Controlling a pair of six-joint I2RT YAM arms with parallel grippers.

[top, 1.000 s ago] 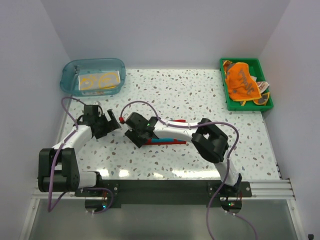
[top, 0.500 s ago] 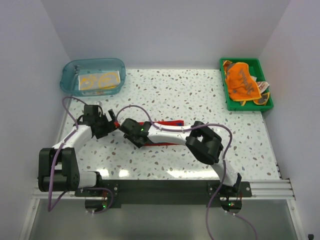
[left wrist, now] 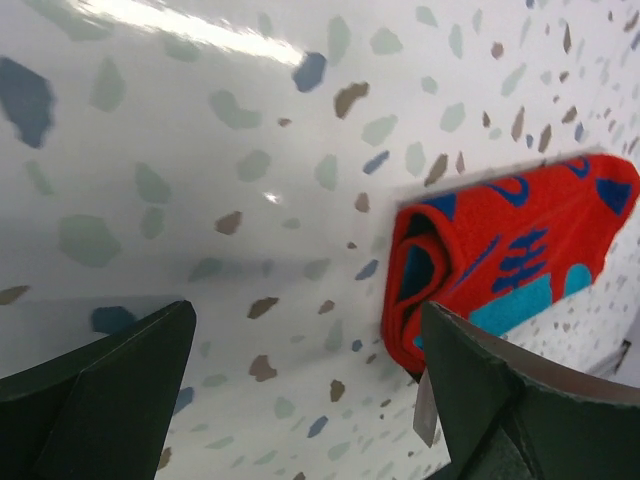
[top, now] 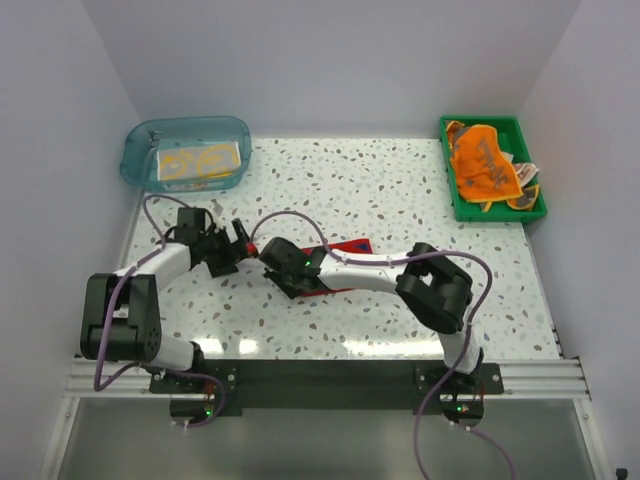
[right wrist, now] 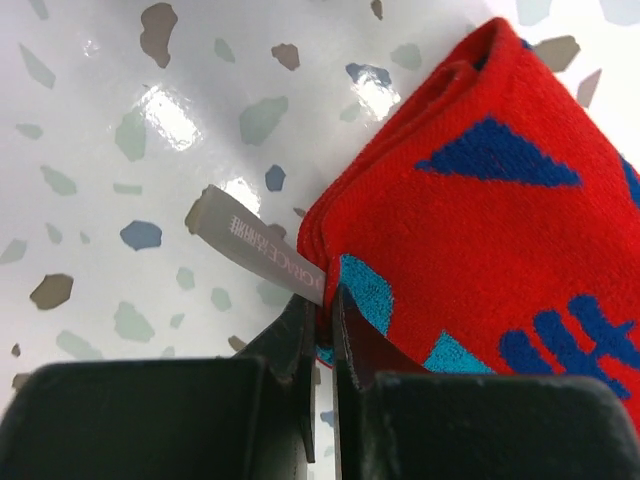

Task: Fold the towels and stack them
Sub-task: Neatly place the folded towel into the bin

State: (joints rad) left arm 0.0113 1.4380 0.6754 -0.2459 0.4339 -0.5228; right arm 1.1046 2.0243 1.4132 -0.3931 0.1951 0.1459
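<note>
Your top view is looking down from above and behind the arm bases, standing far off and taking in the whole table. Your left wrist view is peering forward through the left claw, close above the tabletop, with the towel ahead and right of that claw. Your right wrist view is sitting closer still, with the right claw at bottom centre and the towel just ahead. Both wrist views are sharing the towel's folded end.

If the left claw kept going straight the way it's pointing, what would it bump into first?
Probably the red towel: its folded end lies just ahead of the open left gripper, in front of one finger. Between the fingers there is only speckled table, and depth is hard to judge.
</note>
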